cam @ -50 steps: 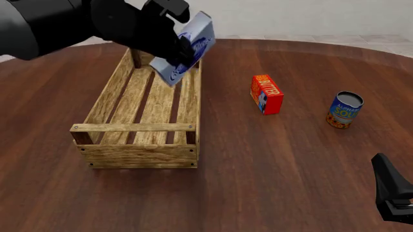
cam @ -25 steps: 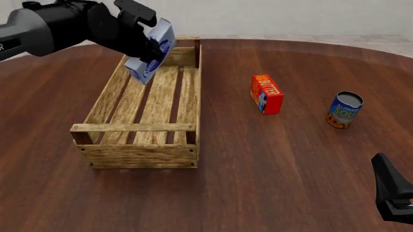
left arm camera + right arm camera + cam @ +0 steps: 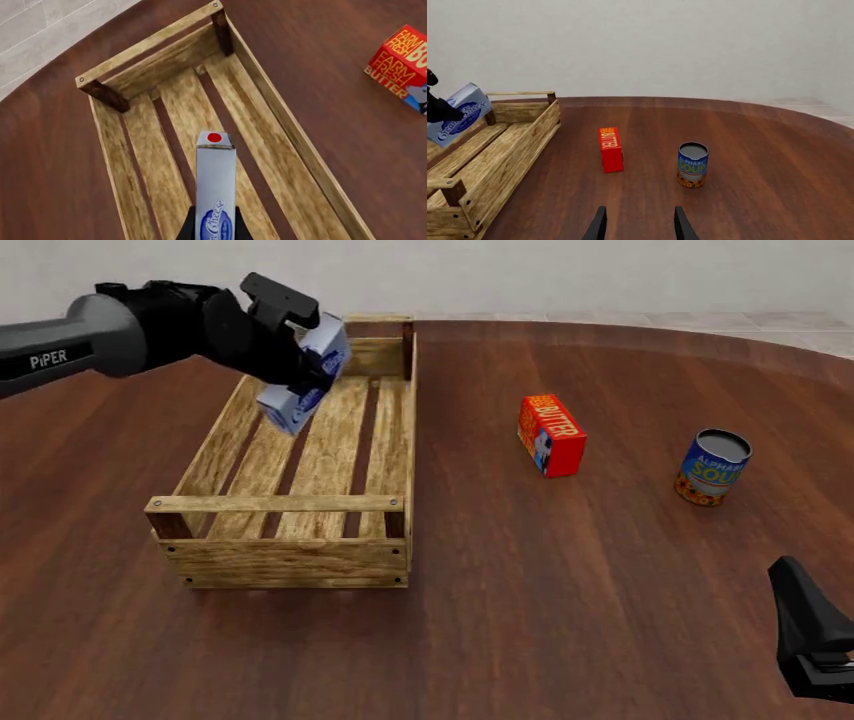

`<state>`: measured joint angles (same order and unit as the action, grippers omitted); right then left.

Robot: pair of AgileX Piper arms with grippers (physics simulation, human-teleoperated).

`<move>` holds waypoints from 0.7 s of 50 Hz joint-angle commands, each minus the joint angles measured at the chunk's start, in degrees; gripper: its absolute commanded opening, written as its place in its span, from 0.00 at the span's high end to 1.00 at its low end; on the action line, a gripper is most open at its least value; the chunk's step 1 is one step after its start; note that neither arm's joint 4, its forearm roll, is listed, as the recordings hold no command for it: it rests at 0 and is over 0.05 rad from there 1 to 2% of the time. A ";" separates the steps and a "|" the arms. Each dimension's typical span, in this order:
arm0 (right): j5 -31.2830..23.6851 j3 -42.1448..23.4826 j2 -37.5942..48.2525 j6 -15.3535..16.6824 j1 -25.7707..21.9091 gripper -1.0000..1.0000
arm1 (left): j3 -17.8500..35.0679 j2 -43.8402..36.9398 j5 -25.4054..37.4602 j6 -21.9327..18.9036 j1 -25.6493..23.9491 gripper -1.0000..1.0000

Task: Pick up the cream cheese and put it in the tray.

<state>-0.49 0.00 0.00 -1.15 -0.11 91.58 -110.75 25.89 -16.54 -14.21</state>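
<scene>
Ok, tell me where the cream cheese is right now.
In the front view the cream cheese is held tilted in the left gripper, above the far left part of the tray, well left of the butter box.

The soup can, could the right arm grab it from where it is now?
Probably yes. The right gripper has its fingers open and holds nothing, and bare table lies between it and the soup can. The butter box stands off to the side, not in the way.
</scene>
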 commanded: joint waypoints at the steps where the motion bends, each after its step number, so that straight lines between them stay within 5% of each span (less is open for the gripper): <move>1: 0.02 0.00 0.00 0.00 0.01 0.00 | -0.38 -2.74 -2.24 -0.03 0.13 1.00; 35: -0.07 0.00 0.00 -0.24 0.06 0.00 | 1.56 -10.08 -3.99 -0.78 0.66 1.00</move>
<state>-0.52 0.00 0.00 -1.34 -0.06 92.73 -119.69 22.45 -16.31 -13.91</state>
